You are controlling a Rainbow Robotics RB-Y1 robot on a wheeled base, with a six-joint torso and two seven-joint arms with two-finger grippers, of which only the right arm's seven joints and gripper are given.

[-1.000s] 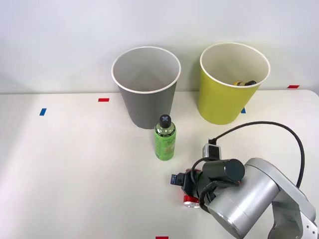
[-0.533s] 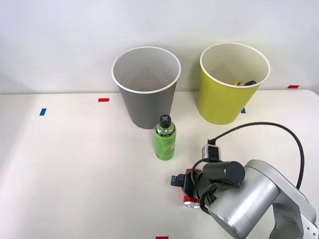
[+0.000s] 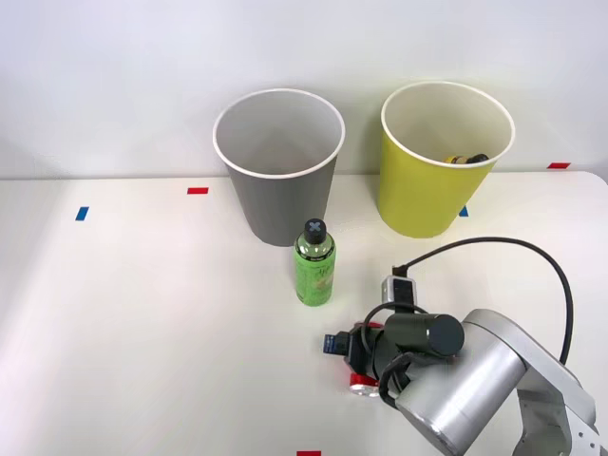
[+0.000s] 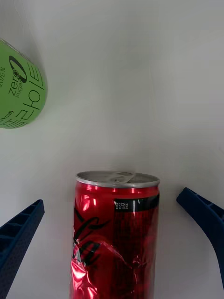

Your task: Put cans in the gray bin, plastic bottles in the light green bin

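Fingers (image 4: 18, 233) of the right gripper (image 4: 116, 243) are gaping wide, flanking the dented red soda can (image 4: 114, 233) lying on the white table (image 3: 142, 313), gripping nothing. Closing squarely across its middle is looking wise, avoiding the green plastic bottle (image 3: 313, 264) nearby.

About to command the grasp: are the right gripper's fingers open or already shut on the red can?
Open. In the wrist view both blue fingers stand apart from the red can, white table showing on each side.
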